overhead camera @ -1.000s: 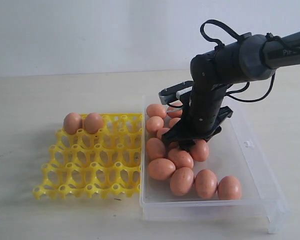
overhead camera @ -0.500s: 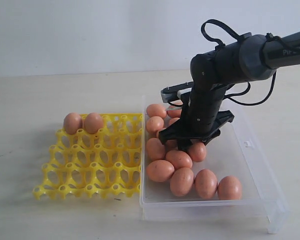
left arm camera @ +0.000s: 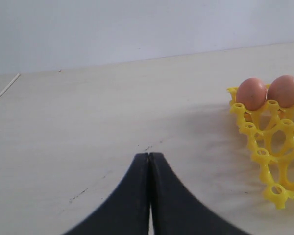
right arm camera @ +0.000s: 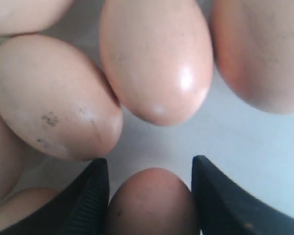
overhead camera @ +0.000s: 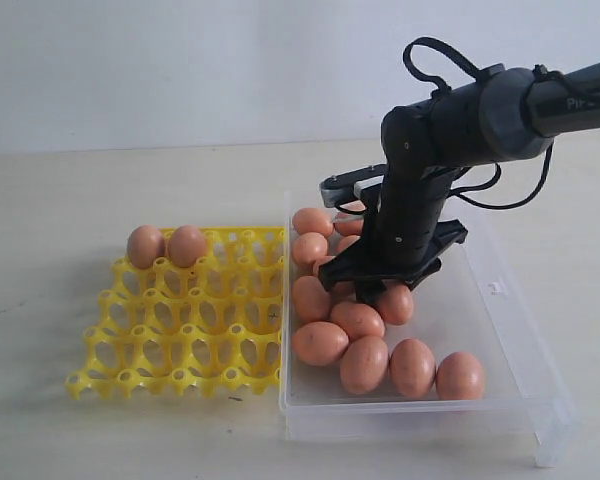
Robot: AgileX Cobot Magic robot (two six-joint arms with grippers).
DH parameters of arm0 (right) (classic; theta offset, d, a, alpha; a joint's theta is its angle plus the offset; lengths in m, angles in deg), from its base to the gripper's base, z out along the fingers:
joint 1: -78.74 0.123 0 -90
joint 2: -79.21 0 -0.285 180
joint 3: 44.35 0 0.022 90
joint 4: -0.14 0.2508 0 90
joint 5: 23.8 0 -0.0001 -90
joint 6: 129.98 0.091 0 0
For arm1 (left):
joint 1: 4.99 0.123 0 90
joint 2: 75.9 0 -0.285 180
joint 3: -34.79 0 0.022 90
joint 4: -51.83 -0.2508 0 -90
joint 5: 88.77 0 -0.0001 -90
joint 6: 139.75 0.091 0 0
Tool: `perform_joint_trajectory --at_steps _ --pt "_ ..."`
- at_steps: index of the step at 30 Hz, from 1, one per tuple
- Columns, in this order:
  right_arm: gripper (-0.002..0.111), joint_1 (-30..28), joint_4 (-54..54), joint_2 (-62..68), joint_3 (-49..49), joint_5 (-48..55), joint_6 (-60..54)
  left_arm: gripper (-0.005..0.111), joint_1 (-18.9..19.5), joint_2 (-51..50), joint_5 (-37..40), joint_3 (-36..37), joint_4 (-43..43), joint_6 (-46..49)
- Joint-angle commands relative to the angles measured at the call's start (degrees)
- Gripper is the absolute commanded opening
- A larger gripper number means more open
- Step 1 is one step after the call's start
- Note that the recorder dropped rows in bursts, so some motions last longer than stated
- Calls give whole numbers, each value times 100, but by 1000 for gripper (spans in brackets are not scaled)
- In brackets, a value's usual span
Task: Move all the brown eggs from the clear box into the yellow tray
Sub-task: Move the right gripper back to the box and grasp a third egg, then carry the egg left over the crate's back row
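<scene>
Right pincer (right arm camera: 149,164) down around brown egg (right arm camera: 152,200)

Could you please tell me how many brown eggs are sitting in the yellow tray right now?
2. One brown egg sits in the back-left corner cup of the yellow tray; the second egg is in the next cup to its right. The other cups look empty, so none seems hidden.

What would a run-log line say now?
right gripper: closed on oval brown egg inside clear plastic box | left gripper: shut, empty | yellow plastic lattice tray: two eggs
</scene>
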Motion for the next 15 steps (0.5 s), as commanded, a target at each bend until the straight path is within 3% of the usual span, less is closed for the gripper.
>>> perform_joint_trajectory --at_steps 1,11,15 --pt "0 -26 45 -397 37 -353 -63 0 7 32 -58 -23 16 -25" --pt "0 81 462 -1151 -182 -1327 -156 0 7 32 -58 -23 16 -25" --pt "0 326 619 -1366 -446 -2221 -556 0 7 32 -58 -23 16 -25"
